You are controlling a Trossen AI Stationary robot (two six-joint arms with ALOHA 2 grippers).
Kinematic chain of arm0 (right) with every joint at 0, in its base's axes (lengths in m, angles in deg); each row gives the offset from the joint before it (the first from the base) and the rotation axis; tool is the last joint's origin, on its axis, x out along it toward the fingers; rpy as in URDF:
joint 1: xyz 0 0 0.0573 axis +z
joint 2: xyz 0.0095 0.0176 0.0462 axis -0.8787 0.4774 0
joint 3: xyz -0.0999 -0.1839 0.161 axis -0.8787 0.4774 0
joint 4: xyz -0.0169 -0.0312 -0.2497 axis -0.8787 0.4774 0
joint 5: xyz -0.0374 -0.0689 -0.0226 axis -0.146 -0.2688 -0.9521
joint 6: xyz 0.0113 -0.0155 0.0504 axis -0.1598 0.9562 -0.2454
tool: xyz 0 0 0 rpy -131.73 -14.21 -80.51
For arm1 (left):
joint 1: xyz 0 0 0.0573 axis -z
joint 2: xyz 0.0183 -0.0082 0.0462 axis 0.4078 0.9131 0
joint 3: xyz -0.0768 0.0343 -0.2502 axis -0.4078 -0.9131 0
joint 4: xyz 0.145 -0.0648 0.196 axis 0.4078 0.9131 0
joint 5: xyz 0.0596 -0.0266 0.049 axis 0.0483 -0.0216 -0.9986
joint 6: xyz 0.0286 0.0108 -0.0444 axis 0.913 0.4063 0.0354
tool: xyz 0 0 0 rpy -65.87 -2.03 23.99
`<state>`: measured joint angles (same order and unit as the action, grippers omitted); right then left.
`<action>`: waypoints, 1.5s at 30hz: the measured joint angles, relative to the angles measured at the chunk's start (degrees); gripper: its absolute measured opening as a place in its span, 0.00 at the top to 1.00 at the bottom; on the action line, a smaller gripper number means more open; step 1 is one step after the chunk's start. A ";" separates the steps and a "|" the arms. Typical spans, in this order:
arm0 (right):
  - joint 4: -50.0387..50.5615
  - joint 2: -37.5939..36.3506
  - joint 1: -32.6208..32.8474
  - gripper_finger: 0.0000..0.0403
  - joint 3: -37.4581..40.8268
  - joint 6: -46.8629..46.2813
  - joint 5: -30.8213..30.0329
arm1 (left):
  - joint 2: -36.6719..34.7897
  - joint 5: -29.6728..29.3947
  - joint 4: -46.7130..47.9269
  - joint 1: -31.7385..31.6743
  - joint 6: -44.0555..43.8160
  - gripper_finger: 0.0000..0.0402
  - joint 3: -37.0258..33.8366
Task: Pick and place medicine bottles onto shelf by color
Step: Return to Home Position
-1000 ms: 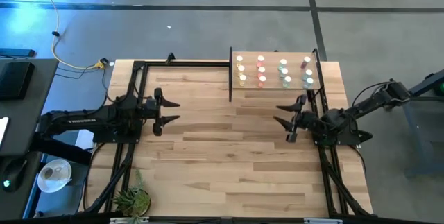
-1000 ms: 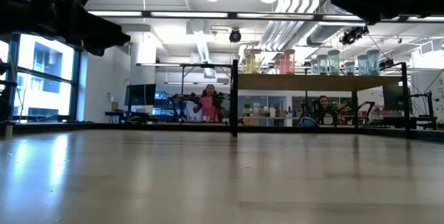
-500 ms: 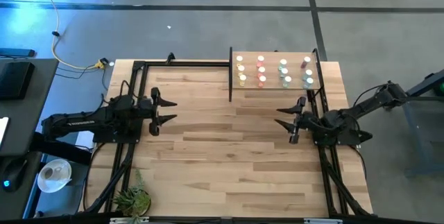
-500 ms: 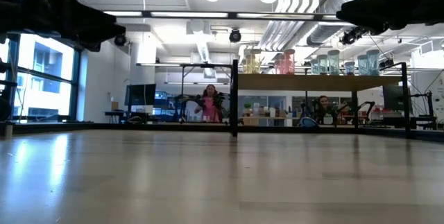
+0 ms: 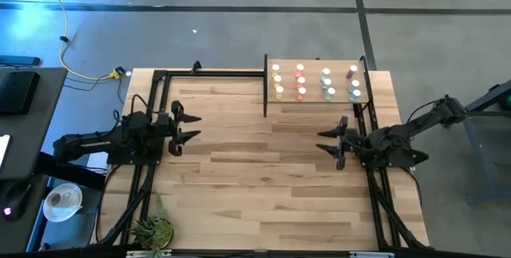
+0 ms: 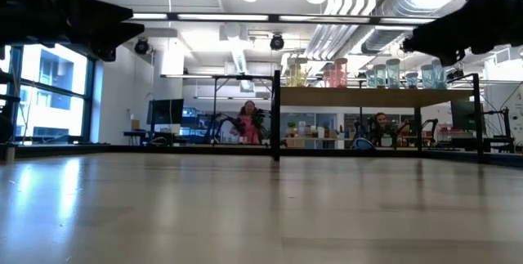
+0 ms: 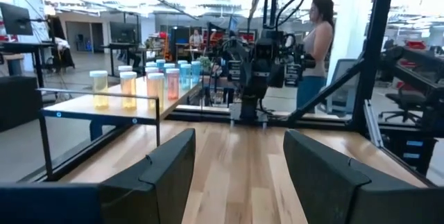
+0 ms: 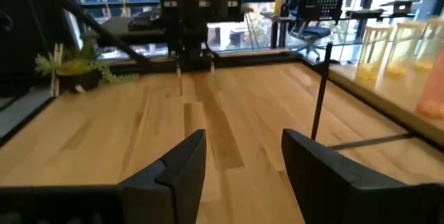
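Left gripper hovers over the left side of the table with its two fingers spread apart and empty. The right gripper hangs over the right side, near the front of the shelf, with its fingers likewise apart and holding nothing. The medicine bottles stand upright on the shelf at the table's far right corner in four lines: yellow, pink-red, teal-green, and a last line by the right edge whose colours are hard to tell.
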<state>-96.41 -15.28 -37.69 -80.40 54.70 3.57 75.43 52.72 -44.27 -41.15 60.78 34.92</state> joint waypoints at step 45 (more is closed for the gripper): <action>1.40 -7.41 -0.02 0.55 5.57 4.46 -6.82 | 0.11 -1.28 2.27 0.02 3.48 0.48 0.04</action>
<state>-95.01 -22.69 -37.72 -74.83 59.16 -3.26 75.54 51.44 -41.99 -41.12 64.26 34.96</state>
